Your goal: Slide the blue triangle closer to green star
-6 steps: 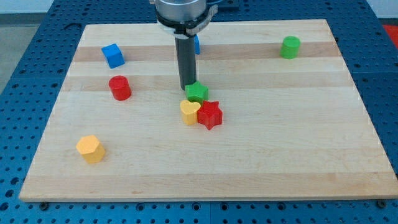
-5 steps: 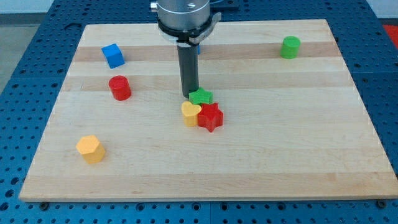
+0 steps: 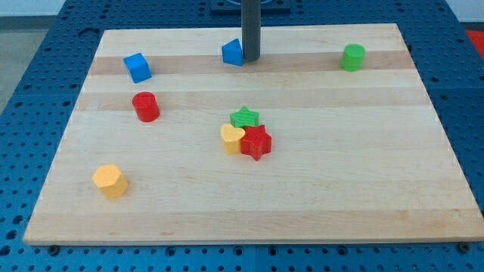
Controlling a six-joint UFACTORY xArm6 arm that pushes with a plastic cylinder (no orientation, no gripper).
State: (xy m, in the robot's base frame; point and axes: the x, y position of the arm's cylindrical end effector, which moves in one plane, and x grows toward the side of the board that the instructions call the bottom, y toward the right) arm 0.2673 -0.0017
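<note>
With no end effector to open or close, my tip (image 3: 251, 60) touches the blue triangle's (image 3: 232, 53) right side and should shift above it, then push down toward the green star (image 3: 244, 118).

- The rod (image 3: 250, 30) runs off the top edge of the frame; the arm above is out of shot.
- My tip (image 3: 251, 59) covers the right edge of the blue triangle (image 3: 232, 52).
- The yellow heart (image 3: 231, 138) and red star (image 3: 256, 140) hide the green star's (image 3: 244, 117) lower edge.
</note>
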